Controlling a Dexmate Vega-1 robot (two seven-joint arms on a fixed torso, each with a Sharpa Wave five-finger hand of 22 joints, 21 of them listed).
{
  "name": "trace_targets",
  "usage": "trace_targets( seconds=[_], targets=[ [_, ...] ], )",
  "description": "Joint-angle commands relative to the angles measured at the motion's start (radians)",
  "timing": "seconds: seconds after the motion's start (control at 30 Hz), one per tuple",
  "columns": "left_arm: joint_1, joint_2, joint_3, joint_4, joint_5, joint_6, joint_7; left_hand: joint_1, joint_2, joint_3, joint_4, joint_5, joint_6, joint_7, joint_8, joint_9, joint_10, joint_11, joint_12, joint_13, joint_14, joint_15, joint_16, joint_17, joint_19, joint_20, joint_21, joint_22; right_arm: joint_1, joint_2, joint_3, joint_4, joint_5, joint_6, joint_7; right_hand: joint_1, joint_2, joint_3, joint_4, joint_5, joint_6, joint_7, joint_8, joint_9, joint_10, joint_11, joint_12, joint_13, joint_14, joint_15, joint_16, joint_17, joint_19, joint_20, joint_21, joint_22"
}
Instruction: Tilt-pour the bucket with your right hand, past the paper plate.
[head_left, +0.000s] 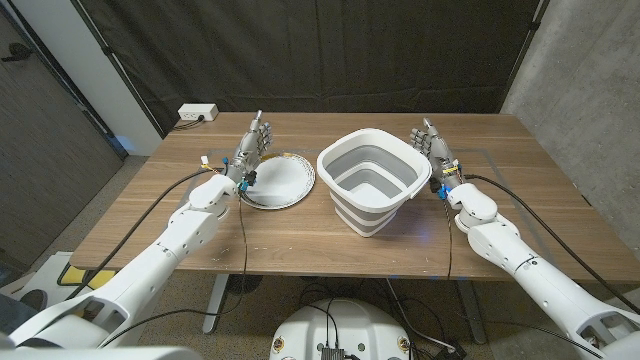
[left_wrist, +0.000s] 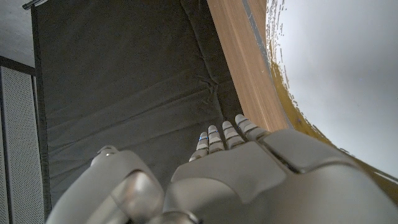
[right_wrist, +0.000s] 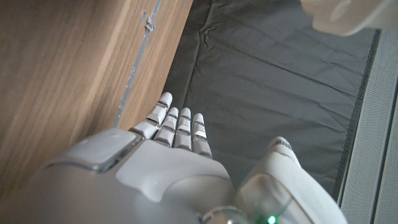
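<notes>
Your left hand (head_left: 252, 143) stands at the left edge of the paper plate (head_left: 283, 181), fingers straight and pressed together, holding nothing. The plate looks bare. Just right of it sits the white-and-grey bucket (head_left: 373, 180), upright, nothing visible inside. Your right hand (head_left: 432, 146) is just beside its right rim, fingers together, gripping nothing.
</notes>
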Motion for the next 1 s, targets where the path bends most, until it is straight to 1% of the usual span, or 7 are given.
trace_targets(
  seconds=[0.03,0.3,0.43,0.47,0.6,0.77,1.0],
  targets=[
    [0.016,0.051,0.002,-0.066,0.025,0.039,0.008,0.016,0.009,0.005,-0.007,0.009,0.02,0.003,0.009,0.006,0.014,0.006,0.008,0.003,0.011,0.001,0.003,0.002,0.001,-0.032,-0.003,0.005,-0.074,-0.057,0.05,-0.086,-0.022,0.049,-0.033,0.016,0.0,0.004,-0.011,0.003,0.014,-0.001,0.009,0.003,0.017,-0.004,0.007,0.002,0.018,-0.004,0.007,0.004,0.017,-0.023,-0.003,0.002],
    [0.014,0.055,-0.001,-0.061,0.018,0.035,-0.004,0.031,0.021,0.009,-0.012,0.01,0.033,0.007,0.011,0.006,0.026,0.005,0.009,0.003,0.025,0.002,0.005,0.002,0.01,-0.031,-0.001,0.005,-0.154,-0.113,0.093,-0.192,-0.027,0.058,-0.045,0.029,0.005,0.007,-0.018,0.003,0.032,-0.007,0.013,0.004,0.035,-0.01,0.013,0.002,0.041,-0.014,0.011,0.004,0.039,-0.024,-0.006,0.003],
    [0.011,0.058,0.001,-0.059,0.018,0.037,-0.01,0.036,0.025,0.011,-0.014,0.011,0.037,0.006,0.011,0.006,0.031,0.005,0.01,0.003,0.029,0.001,0.005,0.001,0.013,-0.03,-0.001,0.005,-0.21,-0.147,0.12,-0.269,-0.053,0.041,-0.086,0.039,0.01,0.01,-0.023,0.003,0.041,-0.006,0.015,0.004,0.048,-0.01,0.017,0.002,0.051,-0.014,0.012,0.003,0.052,-0.024,-0.007,0.003],
    [0.011,0.058,0.001,-0.059,0.018,0.037,-0.01,0.037,0.026,0.011,-0.015,0.011,0.037,0.006,0.011,0.006,0.032,0.006,0.01,0.003,0.029,0.001,0.005,0.001,0.014,-0.03,-0.001,0.005,-0.21,-0.147,0.121,-0.27,-0.054,0.039,-0.087,0.042,0.011,0.011,-0.025,0.002,0.046,-0.005,0.016,0.004,0.051,-0.01,0.017,0.003,0.055,-0.016,0.013,0.003,0.056,-0.023,-0.008,0.003],
    [0.012,0.056,-0.001,-0.054,0.014,0.034,-0.013,0.041,0.029,0.012,-0.016,0.011,0.041,0.007,0.011,0.006,0.033,0.007,0.009,0.003,0.032,0.001,0.005,0.001,0.015,-0.029,-0.001,0.005,-0.266,-0.173,0.15,-0.331,-0.094,0.041,-0.124,0.053,0.013,0.013,-0.032,0.0,0.057,-0.008,0.018,0.005,0.066,-0.012,0.021,0.003,0.073,-0.02,0.015,0.002,0.076,-0.025,-0.008,0.003],
    [0.021,0.058,-0.006,-0.068,0.01,0.036,-0.004,0.047,0.034,0.014,-0.018,0.011,0.05,0.008,0.013,0.006,0.036,0.005,0.009,0.003,0.037,0.001,0.005,0.001,0.019,-0.027,0.0,0.005,-0.314,-0.189,0.177,-0.37,-0.144,0.049,-0.156,0.067,0.015,0.016,-0.04,-0.001,0.069,-0.014,0.019,0.005,0.08,-0.023,0.024,0.003,0.089,-0.026,0.016,0.002,0.097,-0.032,-0.01,0.003],
    [0.033,0.073,-0.01,-0.103,0.014,0.058,0.02,0.054,0.041,0.017,-0.02,0.011,0.058,0.008,0.013,0.006,0.047,0.004,0.011,0.003,0.042,0.0,0.004,0.001,0.023,-0.027,0.0,0.005,-0.366,-0.182,0.209,-0.39,-0.202,0.101,-0.178,0.084,0.018,0.02,-0.051,-0.002,0.087,-0.024,0.022,0.006,0.104,-0.027,0.03,0.003,0.113,-0.044,0.018,0.002,0.127,-0.04,-0.011,0.003]
  ],
)
